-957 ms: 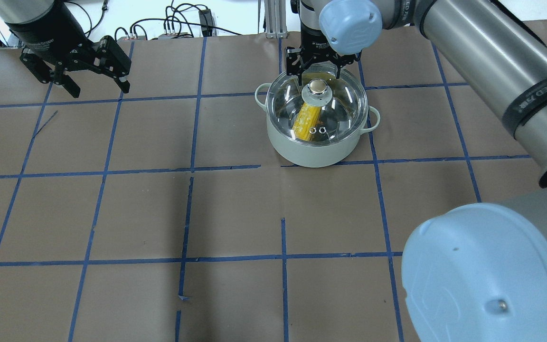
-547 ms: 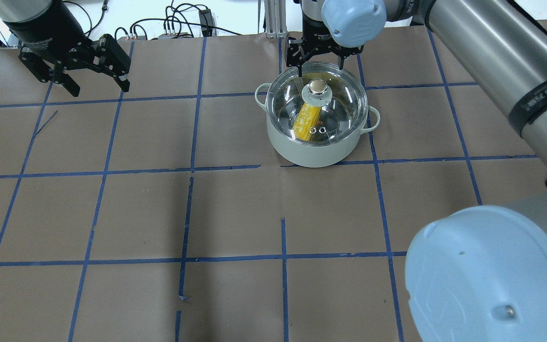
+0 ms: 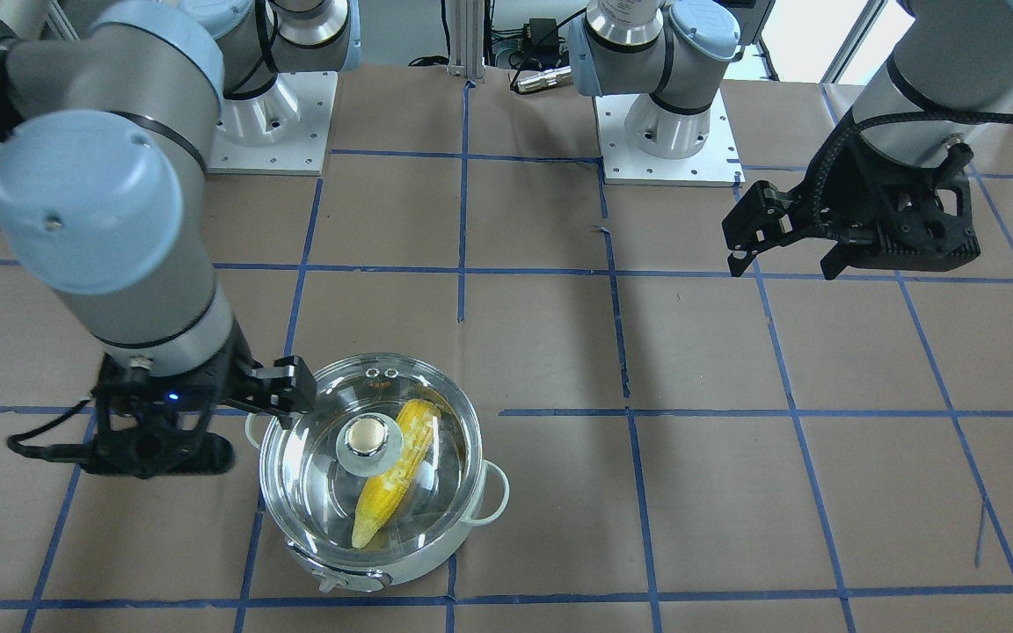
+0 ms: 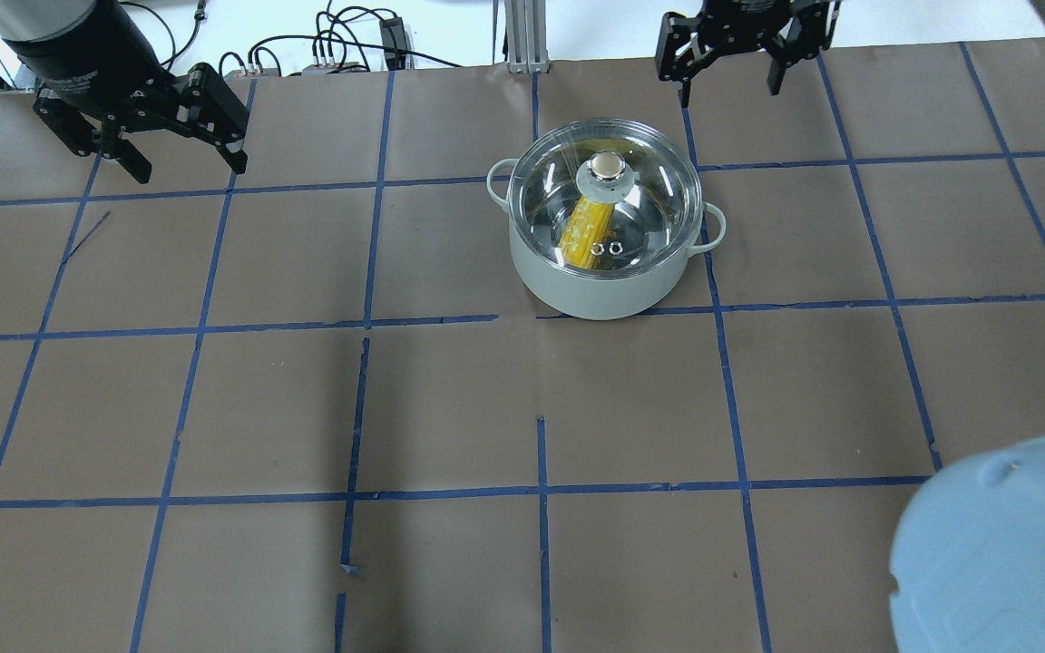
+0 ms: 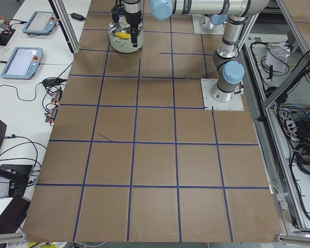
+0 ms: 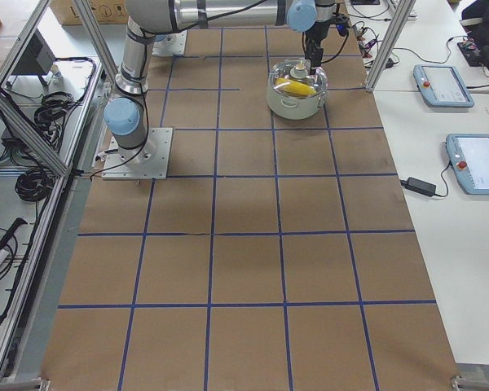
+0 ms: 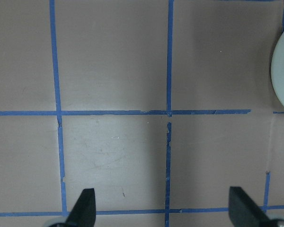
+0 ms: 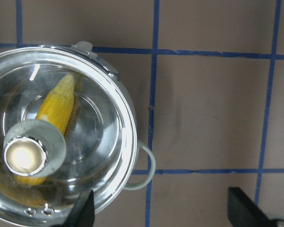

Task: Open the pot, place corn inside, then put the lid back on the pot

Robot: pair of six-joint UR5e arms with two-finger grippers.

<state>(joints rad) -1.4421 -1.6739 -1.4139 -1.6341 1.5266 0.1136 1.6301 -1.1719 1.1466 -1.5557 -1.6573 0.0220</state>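
You are seeing the corn [image 4: 588, 231] lying inside the pot [image 4: 595, 290] on the bench [image 4: 450, 408], with the glass lid [image 4: 645, 195] sitting on top. The right end effector [image 4: 728, 89] is hanging wide just beyond it, and the left end effector [image 4: 191, 172] is gaping wide, well apart. The task is looking finished to me; you are only needing to park both arms.

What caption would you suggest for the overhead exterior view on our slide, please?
Corn lies inside the pot under the glass lid; the left gripper and right gripper hang open, apart from it.

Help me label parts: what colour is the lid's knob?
The lid knob has a beige top on a silver base, clearest in the exterior front-facing view.
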